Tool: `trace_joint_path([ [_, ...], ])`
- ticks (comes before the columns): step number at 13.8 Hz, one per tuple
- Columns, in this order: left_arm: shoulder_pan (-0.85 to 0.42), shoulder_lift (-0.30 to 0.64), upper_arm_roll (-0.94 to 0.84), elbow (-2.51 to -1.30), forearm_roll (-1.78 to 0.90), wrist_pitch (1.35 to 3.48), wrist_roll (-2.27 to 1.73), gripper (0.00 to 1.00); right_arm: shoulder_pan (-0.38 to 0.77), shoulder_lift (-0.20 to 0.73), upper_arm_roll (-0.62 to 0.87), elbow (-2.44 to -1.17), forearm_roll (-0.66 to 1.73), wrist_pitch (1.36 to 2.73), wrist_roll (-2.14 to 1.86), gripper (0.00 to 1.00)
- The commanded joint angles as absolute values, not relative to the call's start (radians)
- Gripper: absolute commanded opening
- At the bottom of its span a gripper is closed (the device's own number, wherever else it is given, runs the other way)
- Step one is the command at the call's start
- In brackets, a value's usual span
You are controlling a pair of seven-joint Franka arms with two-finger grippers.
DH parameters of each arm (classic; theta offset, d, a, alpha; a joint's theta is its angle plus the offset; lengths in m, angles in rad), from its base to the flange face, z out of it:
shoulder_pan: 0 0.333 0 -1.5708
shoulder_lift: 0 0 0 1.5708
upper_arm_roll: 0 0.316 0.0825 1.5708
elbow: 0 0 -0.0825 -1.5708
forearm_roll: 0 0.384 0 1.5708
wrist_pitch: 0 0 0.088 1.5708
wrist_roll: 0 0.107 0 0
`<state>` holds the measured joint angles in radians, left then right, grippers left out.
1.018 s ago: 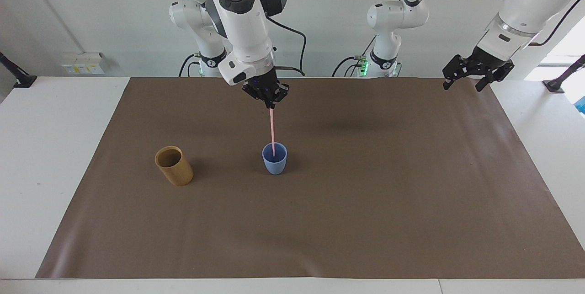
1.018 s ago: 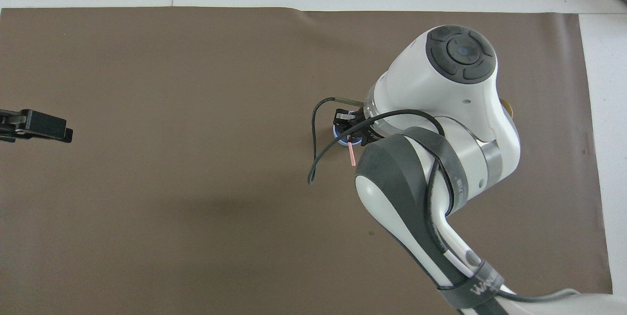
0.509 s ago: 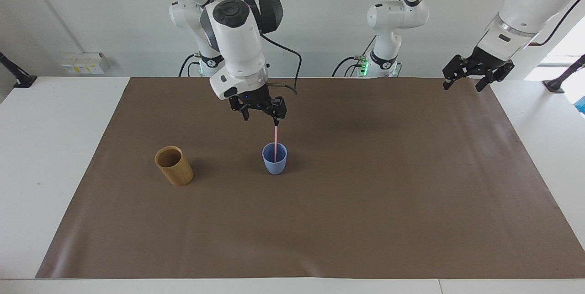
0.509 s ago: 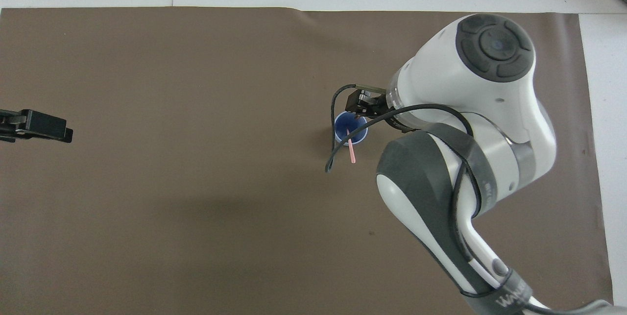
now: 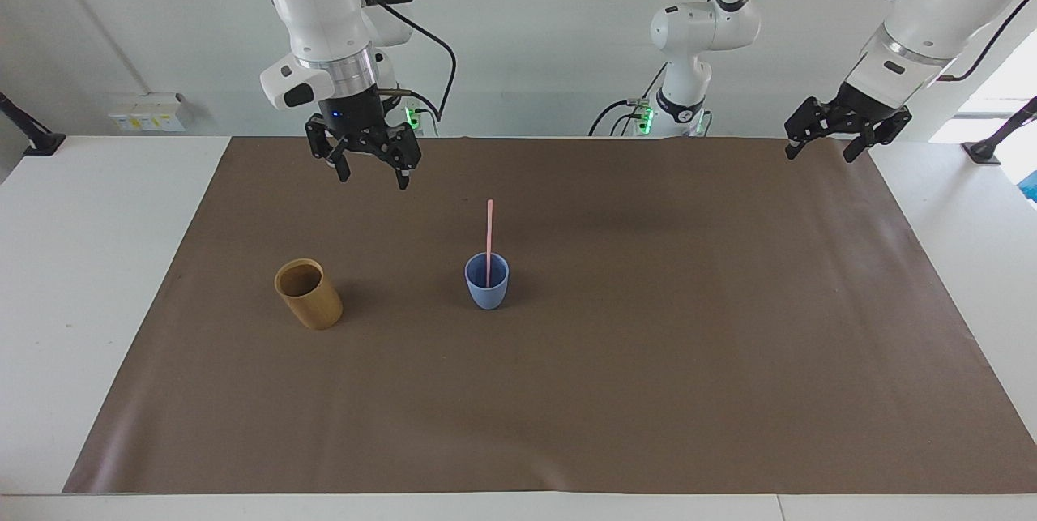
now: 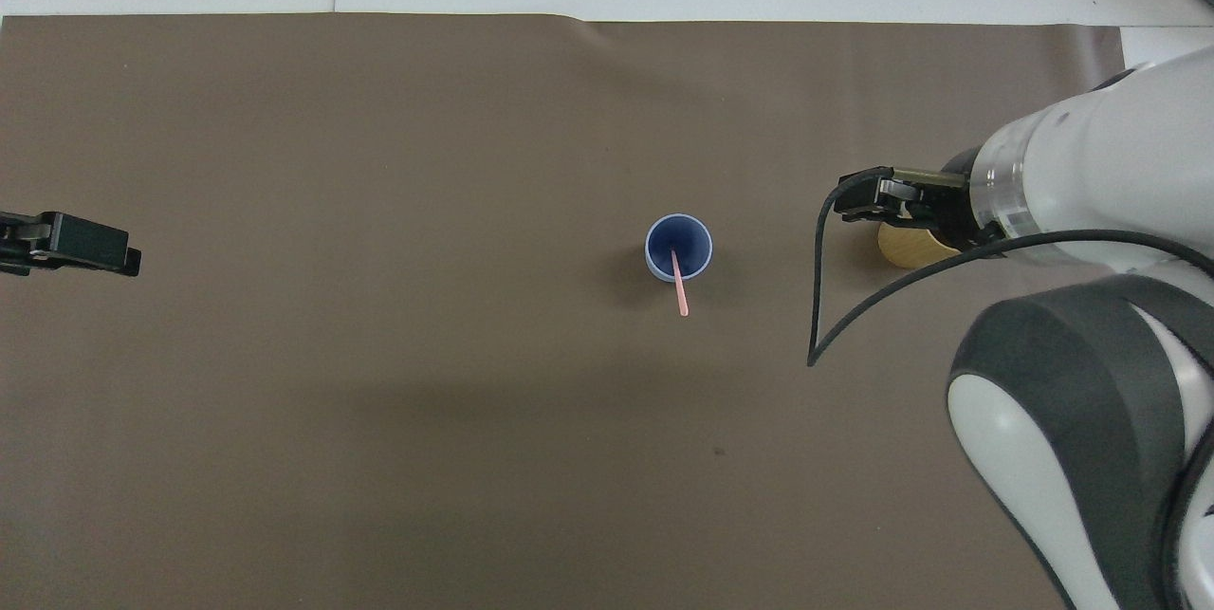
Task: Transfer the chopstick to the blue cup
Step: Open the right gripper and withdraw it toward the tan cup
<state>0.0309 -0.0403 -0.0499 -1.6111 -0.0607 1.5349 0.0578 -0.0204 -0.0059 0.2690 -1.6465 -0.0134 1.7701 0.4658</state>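
1. Pink chopstick (image 5: 488, 229) stands in the blue cup (image 5: 487, 282), leaning on the rim nearer the robots; nothing holds it. Only one stick is visible.
2. Facing view: right gripper (image 5: 369, 164) hangs empty, fingers apart, over the brown mat (image 5: 648, 391) toward the right arm's end, clear of the cup. Judged: transfer done for this stick.
3. Left gripper (image 5: 830, 136) waits over the mat's edge at the left arm's end, fingers apart, empty.
4. Tan cup (image 5: 308, 294) stands beside the blue cup; its interior is not readable.
5. Overhead view: right gripper (image 6: 868, 199) covers part of the tan cup (image 6: 910, 245); the left gripper (image 6: 71, 245) is cut off at the frame edge.
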Motion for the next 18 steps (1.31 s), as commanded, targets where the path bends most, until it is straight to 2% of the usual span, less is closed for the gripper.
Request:
trace_joint_path([
  [1,0.037,-0.057,-0.054,-1.628,-0.043,1.536,0.057,1.0,-0.041,-0.029,0.273,-1.677,-0.021,1.775,0.425,1.0],
  [4,0.037,-0.057,-0.054,-1.626,-0.043,1.536,0.057,1.0,-0.061,-0.028,0.272,-1.669,-0.023,1.775,0.37,1.0],
  [7,0.037,-0.057,-0.054,-1.628,-0.043,1.536,0.057,1.0,-0.086,-0.031,0.253,-1.634,-0.023,1.685,0.275,1.0],
  [18,0.037,-0.057,-0.054,-1.628,-0.043,1.536,0.057,1.0,-0.034,-0.078,0.146,-1.612,-0.02,1.552,0.201,1.0],
])
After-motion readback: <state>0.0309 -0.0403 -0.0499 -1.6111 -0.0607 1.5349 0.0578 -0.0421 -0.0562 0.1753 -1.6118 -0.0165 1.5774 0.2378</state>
